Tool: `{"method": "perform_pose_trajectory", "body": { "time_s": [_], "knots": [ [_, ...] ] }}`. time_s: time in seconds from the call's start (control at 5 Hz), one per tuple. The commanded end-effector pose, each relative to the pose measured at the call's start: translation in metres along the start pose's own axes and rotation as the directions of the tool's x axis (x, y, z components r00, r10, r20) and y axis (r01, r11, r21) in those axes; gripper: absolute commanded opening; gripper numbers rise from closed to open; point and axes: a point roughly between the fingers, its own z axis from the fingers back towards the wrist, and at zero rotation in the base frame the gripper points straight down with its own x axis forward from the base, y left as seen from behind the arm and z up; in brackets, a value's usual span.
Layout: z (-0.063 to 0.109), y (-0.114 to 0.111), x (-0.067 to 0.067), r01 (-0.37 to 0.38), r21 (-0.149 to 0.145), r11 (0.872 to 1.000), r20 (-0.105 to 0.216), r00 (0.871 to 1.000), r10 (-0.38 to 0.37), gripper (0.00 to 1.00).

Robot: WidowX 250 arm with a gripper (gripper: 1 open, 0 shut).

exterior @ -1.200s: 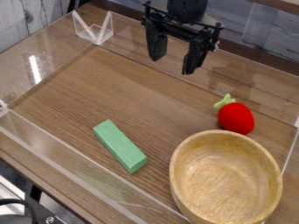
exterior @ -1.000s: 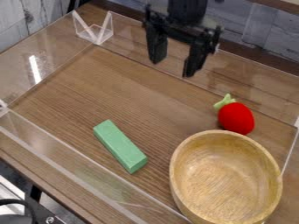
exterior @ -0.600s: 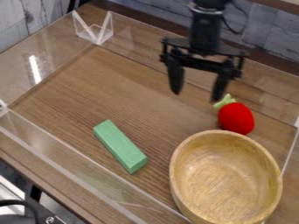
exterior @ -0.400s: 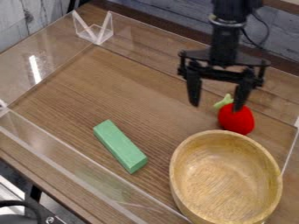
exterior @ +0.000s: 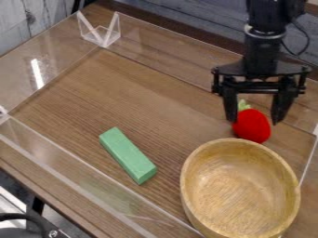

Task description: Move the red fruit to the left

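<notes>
The red fruit (exterior: 254, 125), a small strawberry-like toy, rests on the wooden table at the right, just beyond the wooden bowl's far rim. My gripper (exterior: 258, 107) hangs straight over it, open, with one black finger (exterior: 237, 105) to its left and the other to its right. The fingers straddle the fruit's upper part and its green top shows between them. Nothing is gripped.
A wooden bowl (exterior: 243, 191) sits at the front right, close to the fruit. A green rectangular block (exterior: 128, 154) lies at the front centre-left. Clear acrylic walls (exterior: 97, 32) fence in the table, with bare wood across the left and middle.
The gripper has travelled from the back centre to the right and come down over the red fruit, staying open. The fruit, block and bowl have not moved.
</notes>
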Motion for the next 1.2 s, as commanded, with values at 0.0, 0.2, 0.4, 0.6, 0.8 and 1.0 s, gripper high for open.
{"method": "perform_pose_trajectory", "body": {
  "time_s": [0.0,0.2,0.4,0.6,0.8,1.0],
  "knots": [
    [0.006,-0.011,0.003,-0.069,-0.045,0.997,0.040,0.997,0.070,1.00],
    [0.000,-0.013,0.004,-0.116,-0.051,0.992,0.050,0.992,0.118,1.00],
    [-0.004,-0.016,0.006,-0.143,-0.053,0.988,0.061,0.987,0.146,1.00],
    [-0.007,-0.018,0.009,-0.162,-0.055,0.985,0.070,0.984,0.166,1.00],
    [-0.007,-0.020,0.011,-0.178,-0.061,0.982,0.084,0.980,0.182,1.00],
    [-0.007,-0.021,0.012,-0.186,-0.064,0.980,0.096,0.977,0.192,1.00]
  ]
}}
